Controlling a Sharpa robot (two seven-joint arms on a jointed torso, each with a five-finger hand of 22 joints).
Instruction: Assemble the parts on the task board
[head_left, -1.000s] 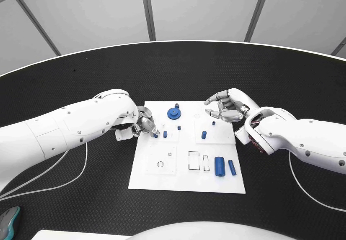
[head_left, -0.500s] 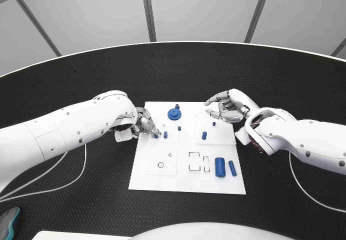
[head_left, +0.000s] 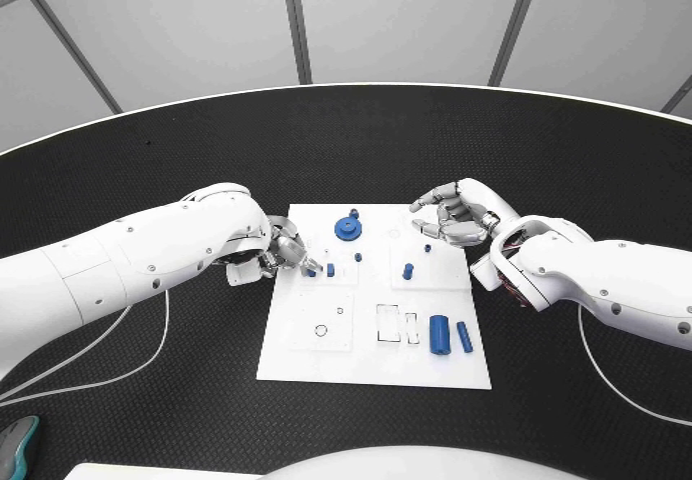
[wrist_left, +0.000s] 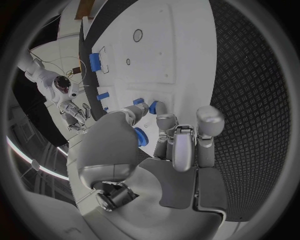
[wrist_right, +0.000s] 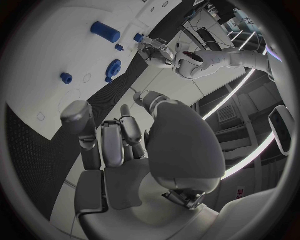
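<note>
At board's left edge, small blue peg (head_left: 310, 271) touching left hand (head_left: 277, 252) fingers (head_left: 299, 258)

The silver many-fingered left hand (head_left: 277, 255) sits in almost the same place along the left edge of the white rectangular task board (head_left: 361, 350) as a second ago, its fingertips (head_left: 306, 268) by a small blue peg (head_left: 312, 272).

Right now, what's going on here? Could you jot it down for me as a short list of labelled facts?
Surface: black table
Board: white task board, centre of table
Parts: small blue pieces on the board, including a round blue gear and two blue cylinders
Left hand: at the board's left edge, fingertips at a small blue peg
Right hand: at the board's far right corner, holding nothing visible
</note>
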